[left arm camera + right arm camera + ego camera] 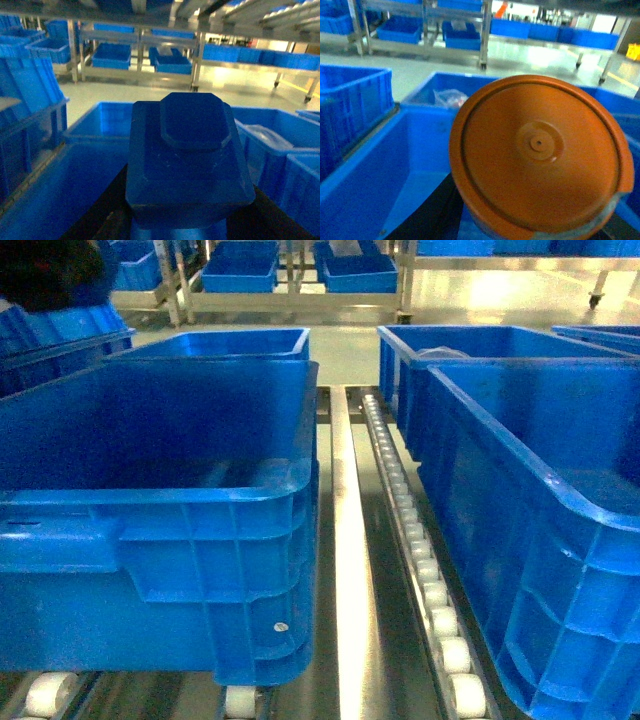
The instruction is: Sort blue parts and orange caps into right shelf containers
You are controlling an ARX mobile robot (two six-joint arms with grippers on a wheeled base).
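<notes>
Two held pieces: blue part (187, 162) in left fingers, orange cap (540, 157) in right fingers, above blue crates (160, 510)

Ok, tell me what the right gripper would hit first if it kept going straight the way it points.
Probably the far wall of the crate below it. The orange cap fills the wrist view, and beyond it lies that crate's open inside, then another crate holding a clear bag. Depth is unclear.

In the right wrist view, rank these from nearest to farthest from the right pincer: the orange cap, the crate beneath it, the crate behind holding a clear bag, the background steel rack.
1. orange cap: fills the frame, right at the pincer.
2. crate beneath: directly below, lower left.
3. crate with clear bag: just behind, centre-left.
4. steel rack: across the floor, top left.

The pincer's fingertips are hidden.
</notes>
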